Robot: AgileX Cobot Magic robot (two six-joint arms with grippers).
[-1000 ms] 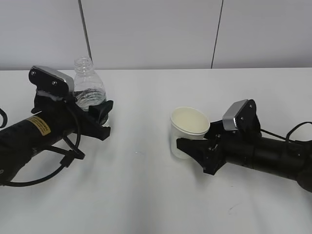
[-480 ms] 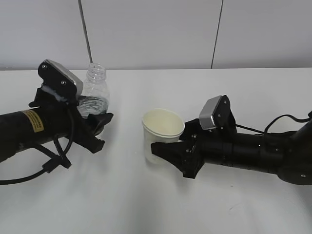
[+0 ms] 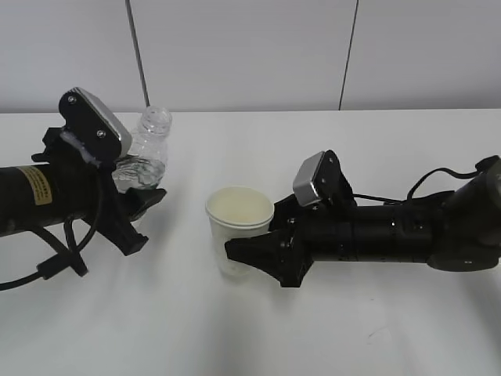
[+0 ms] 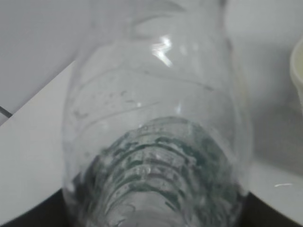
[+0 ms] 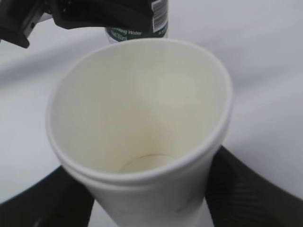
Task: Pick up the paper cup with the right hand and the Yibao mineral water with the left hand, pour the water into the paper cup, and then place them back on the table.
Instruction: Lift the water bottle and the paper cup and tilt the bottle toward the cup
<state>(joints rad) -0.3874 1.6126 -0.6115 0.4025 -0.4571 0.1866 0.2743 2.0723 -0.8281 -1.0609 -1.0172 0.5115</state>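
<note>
The white paper cup point(image 3: 237, 232) is upright near the middle of the table point(image 3: 235, 329), held by my right gripper point(image 3: 244, 252), whose black fingers point(image 5: 246, 189) press on both its sides. Its cream inside point(image 5: 142, 109) looks empty in the right wrist view. My left gripper point(image 3: 141, 205), on the arm with the yellow sticker, is shut on the Yibao mineral water point(image 3: 145, 153), a clear capless bottle tilted with its neck to the right. The bottle point(image 4: 161, 142) fills the left wrist view. Its green label point(image 5: 142, 19) shows just beyond the cup.
A black cable point(image 3: 55, 262) loops under the left arm. A pale wall point(image 3: 250, 55) with vertical seams stands behind the table's far edge. The right arm's body point(image 3: 407, 231) lies low across the right side of the table.
My right gripper has carried the cup leftward toward the bottle. My left gripper has tilted the bottle's neck to the right.
</note>
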